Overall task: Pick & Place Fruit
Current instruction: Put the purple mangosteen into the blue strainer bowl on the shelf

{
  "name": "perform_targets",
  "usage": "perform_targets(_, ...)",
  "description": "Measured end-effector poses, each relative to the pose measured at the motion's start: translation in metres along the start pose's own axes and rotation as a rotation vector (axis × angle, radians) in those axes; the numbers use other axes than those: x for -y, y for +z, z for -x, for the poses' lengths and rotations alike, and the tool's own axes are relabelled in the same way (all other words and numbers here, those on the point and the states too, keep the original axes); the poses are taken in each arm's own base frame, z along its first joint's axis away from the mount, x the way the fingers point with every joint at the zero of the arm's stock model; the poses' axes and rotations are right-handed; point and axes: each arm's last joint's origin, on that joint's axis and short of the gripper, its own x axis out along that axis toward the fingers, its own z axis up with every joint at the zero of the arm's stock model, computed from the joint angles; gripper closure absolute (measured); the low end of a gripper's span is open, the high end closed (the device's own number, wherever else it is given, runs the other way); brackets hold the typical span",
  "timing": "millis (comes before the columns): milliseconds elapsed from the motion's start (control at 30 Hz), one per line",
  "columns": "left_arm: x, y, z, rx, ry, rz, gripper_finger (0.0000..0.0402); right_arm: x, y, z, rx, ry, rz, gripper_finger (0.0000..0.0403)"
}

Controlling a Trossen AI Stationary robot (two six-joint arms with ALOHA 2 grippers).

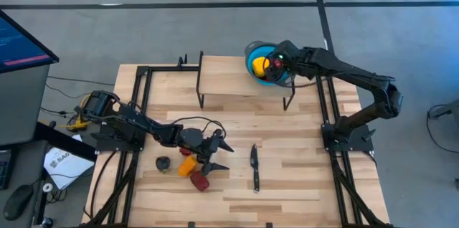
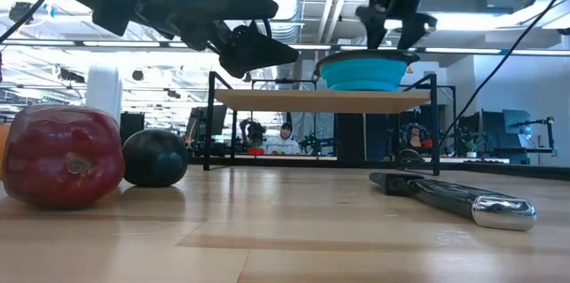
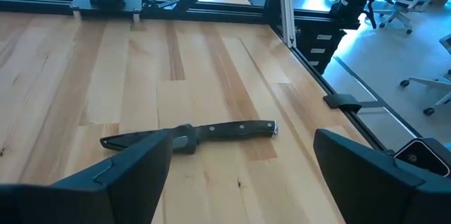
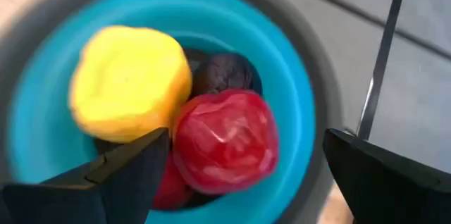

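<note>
Four fruit pieces lie on the table near its left front: a dark purple one (image 1: 163, 163) (image 2: 154, 157), an orange-yellow one (image 1: 186, 165) and two red ones (image 1: 199, 181) (image 2: 62, 154). My left gripper (image 1: 225, 156) (image 3: 243, 175) hovers open just right of them, above the table and pointing toward the knife. The blue bowl (image 1: 252, 54) (image 2: 370, 71) stands on a raised wooden shelf (image 1: 237, 77) and holds a yellow fruit (image 4: 127, 83), a red one (image 4: 225, 139) and a dark one (image 4: 222, 72). My right gripper (image 1: 276, 62) (image 4: 246, 175) hangs open over the bowl, empty.
A black-handled knife (image 1: 254, 167) (image 3: 190, 136) (image 2: 454, 196) lies on the table right of the left gripper. Black frame rails (image 1: 140, 84) border the table's sides. The shelf's legs (image 1: 201, 88) stand at the far middle. Bare wood stretches across the front right.
</note>
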Motion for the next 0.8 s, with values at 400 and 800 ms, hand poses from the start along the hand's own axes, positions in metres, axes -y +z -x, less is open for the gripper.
perform_targets(400, 0.006, 0.044, 0.041, 0.118, 0.061, -0.052, 0.0065, -0.060, -0.058, 0.109, 0.314, 0.164, 0.174, 0.0069)
perform_targets(800, 0.026, 0.052, 0.116, -0.087, 0.168, -0.086, 0.0065, -0.185, -0.213, 0.131, 0.431, 0.461, 0.381, 0.0083)
